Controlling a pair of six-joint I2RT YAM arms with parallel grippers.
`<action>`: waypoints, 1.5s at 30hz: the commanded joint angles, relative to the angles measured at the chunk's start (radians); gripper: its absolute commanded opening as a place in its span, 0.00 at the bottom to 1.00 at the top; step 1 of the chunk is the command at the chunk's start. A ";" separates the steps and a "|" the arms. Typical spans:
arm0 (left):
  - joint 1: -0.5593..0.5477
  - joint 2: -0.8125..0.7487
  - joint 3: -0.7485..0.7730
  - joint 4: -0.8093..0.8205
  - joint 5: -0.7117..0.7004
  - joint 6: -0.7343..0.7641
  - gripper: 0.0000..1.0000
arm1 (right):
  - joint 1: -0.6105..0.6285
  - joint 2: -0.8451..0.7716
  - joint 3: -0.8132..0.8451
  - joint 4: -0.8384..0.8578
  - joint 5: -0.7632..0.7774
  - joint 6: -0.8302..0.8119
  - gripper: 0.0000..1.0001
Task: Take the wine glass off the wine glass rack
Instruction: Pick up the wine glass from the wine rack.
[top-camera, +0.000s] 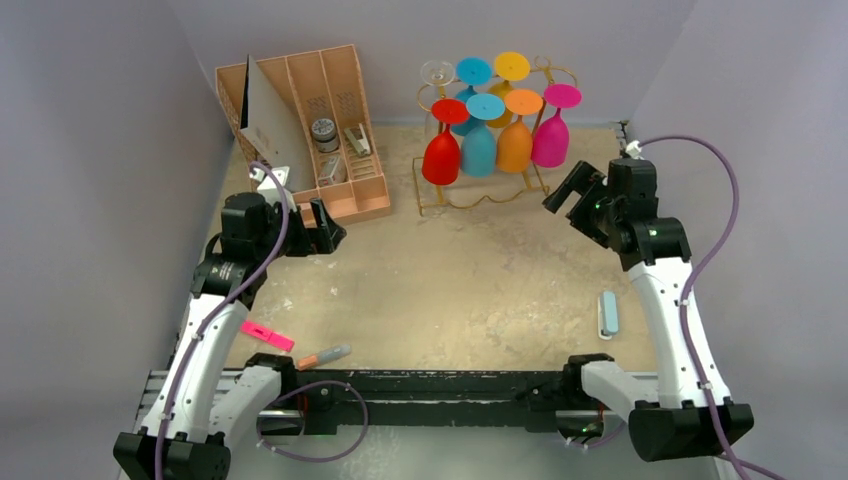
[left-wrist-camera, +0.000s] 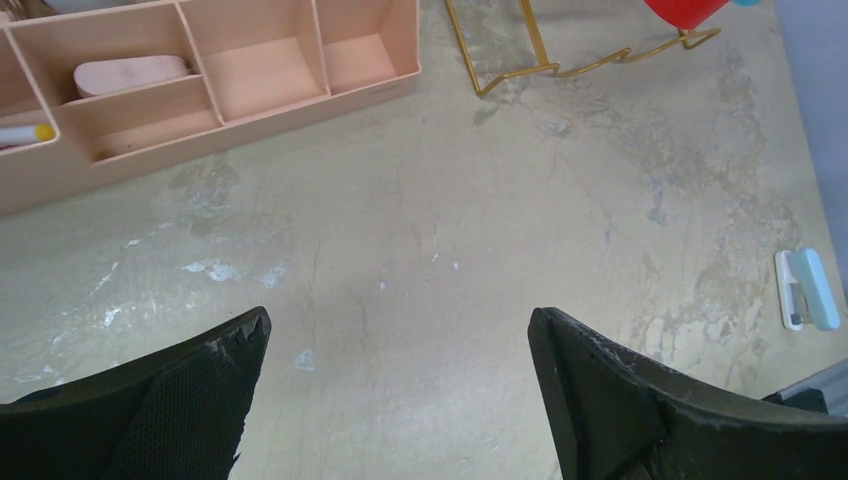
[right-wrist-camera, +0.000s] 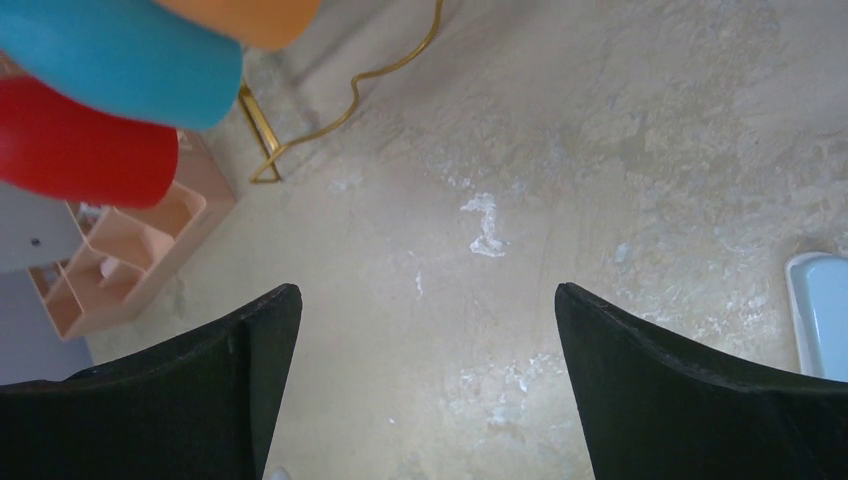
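The left jaws and right jaws are both gaping wide, holding nothing, hovering above the tabletop (top-camera: 450, 280). The right jaws are sitting just right of the one gold wine glass rack (top-camera: 470, 198) at the far middle. The rack is carrying seven upside-down wine glasses (top-camera: 441, 158), four in front and three behind. One tan organiser (top-camera: 330, 90) is standing left of it. Two pens (top-camera: 266, 335) and one pale-blue stapler (top-camera: 607, 314) are lying nearer the arms.

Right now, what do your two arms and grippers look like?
Both the left arm and right arm have white links, black joints and a purple cable; the left gripper and right gripper have black wedge fingers, the left's chipped.
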 joint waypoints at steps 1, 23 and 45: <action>0.001 -0.040 -0.035 0.071 -0.056 0.022 1.00 | -0.092 -0.007 0.004 0.062 -0.042 0.092 0.99; 0.001 -0.057 -0.033 0.021 -0.100 0.031 0.99 | -0.315 0.294 0.184 0.471 -0.578 0.348 0.71; 0.002 -0.053 -0.031 0.000 -0.124 0.019 0.98 | -0.315 0.508 0.451 0.491 -0.482 0.424 0.59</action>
